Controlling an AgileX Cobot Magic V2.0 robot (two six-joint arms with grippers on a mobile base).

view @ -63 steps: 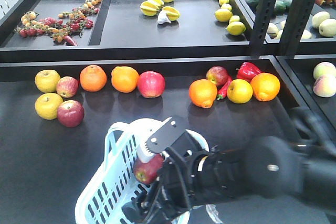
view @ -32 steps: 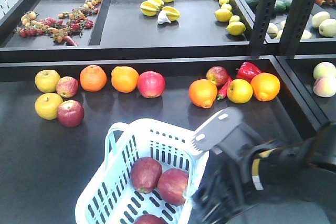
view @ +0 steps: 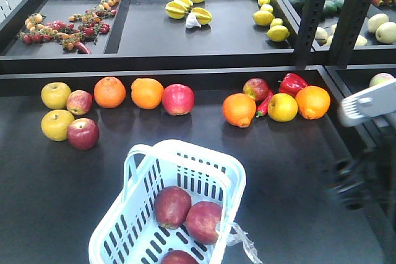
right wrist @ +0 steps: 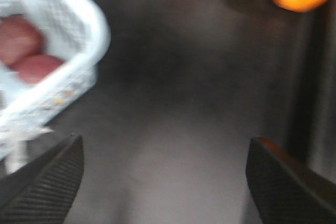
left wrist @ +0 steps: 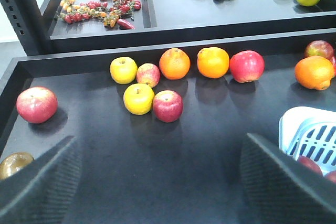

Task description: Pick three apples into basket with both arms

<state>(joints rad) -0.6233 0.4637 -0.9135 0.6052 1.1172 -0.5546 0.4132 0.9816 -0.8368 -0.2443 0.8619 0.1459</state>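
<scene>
1. Dark shelving (view: 74,214) is filling the scene, and the basket (view: 232,171) is sitting on its lower front shelf, with loose fruit lined up behind it.
2. Three dark red apples (view: 172,206) are lying inside the basket, touching one another; one is cut by the frame edge.
3. A clear plastic scrap (view: 244,243) is hanging at the basket's right rim.
4. The right gripper (right wrist: 163,182) is hanging over bare shelf right of the basket, its fingers spread apart and holding nothing; the view is blurred.
5. The left gripper (left wrist: 157,182) is hovering left of the basket, its fingers likewise spread and empty.
6. I judge that the placing step is finished; the next move is probably only parking both arms.
</scene>
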